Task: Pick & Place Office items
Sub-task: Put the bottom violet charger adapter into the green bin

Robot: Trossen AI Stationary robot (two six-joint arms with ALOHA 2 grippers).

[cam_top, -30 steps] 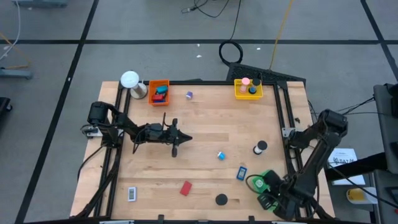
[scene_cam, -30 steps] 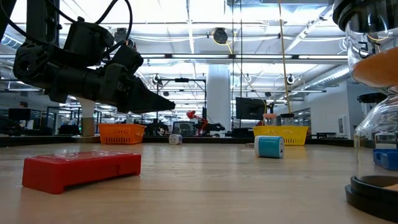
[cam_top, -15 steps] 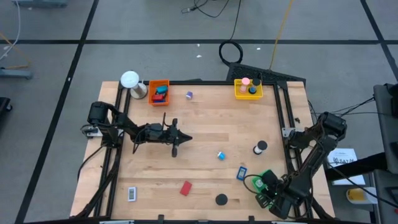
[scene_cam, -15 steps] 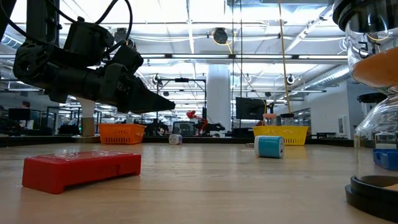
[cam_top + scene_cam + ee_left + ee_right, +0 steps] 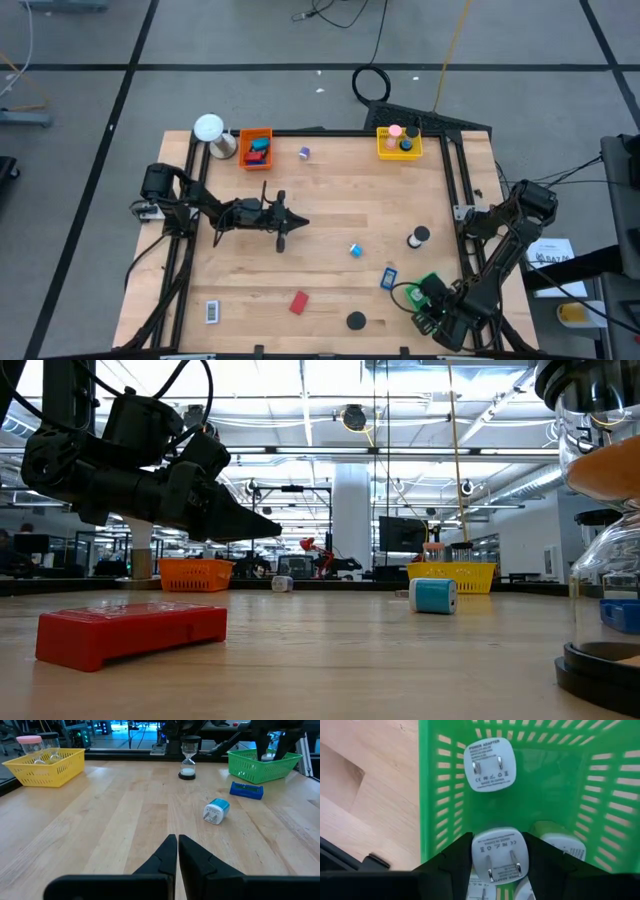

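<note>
My right gripper hangs over the green tray at the table's near right corner, part open around a white plug adapter. More white adapters lie on the tray's floor. My left gripper is shut and empty, above the table's left middle. On the table lie a blue-and-white adapter, a blue rectangle, a red rectangle, a black disc, a black-and-white rectangle and a purple-and-white adapter. My right gripper has the white adapter between its two fingers. The fingers come from above, pointing down into the tray. The adapter's pronged face is turned up toward the wrist, and it lies among the adapters on the tray floor.
An hourglass stands right of centre. An orange tray and a yellow tray with hourglasses stand along the far edge. A white ball-topped object stands at the far left corner. A metal frame borders the table.
My right arm has moved down over the green tray.
</note>
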